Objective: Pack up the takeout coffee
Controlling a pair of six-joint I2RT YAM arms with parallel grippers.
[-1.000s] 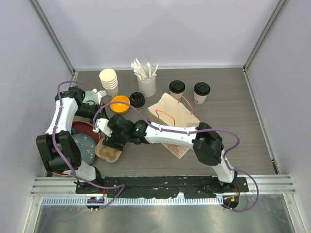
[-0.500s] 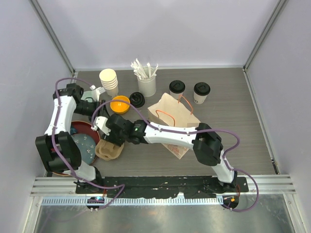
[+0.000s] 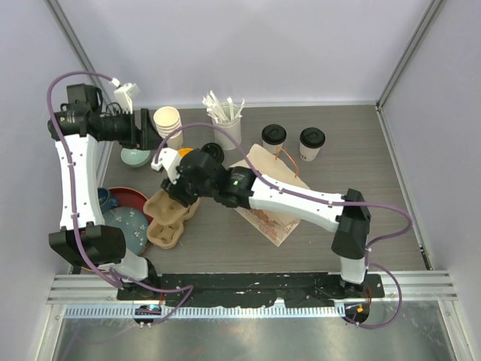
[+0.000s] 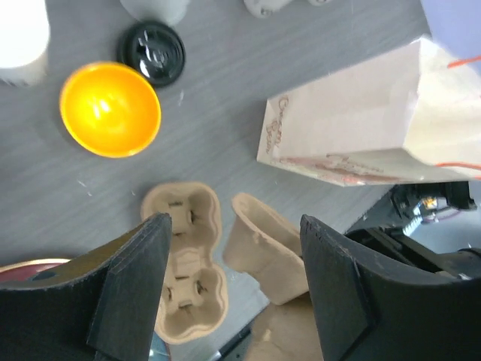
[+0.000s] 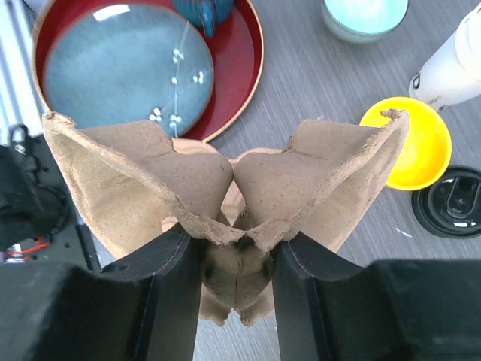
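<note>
Two takeout coffee cups point(image 3: 273, 137) point(image 3: 312, 141), white with black lids, stand at the back right of the table behind a paper bag point(image 3: 267, 188) point(image 4: 361, 128). My right gripper point(image 3: 174, 194) point(image 5: 237, 248) is shut on the middle ridge of a brown pulp cup carrier point(image 5: 188, 180) point(image 4: 263, 248), holding it tilted above the table. A second carrier point(image 3: 165, 229) point(image 4: 184, 271) lies flat below it. High above the table's left side, my left gripper point(image 3: 150, 129) point(image 4: 234, 226) is open and holds nothing.
A yellow bowl point(image 4: 110, 109) point(image 5: 421, 150) and loose black lids point(image 3: 213, 153) sit mid-table. A stack of cream cups point(image 3: 168, 124), a cup of stirrers point(image 3: 225, 124) and a teal bowl point(image 3: 135, 158) stand at the back left. A red tray point(image 3: 141, 197) with a blue plate point(image 5: 124, 64) is front left.
My left gripper has opened and risen up toward the back left. The right gripper has closed on one carrier and lifted it off the other.
</note>
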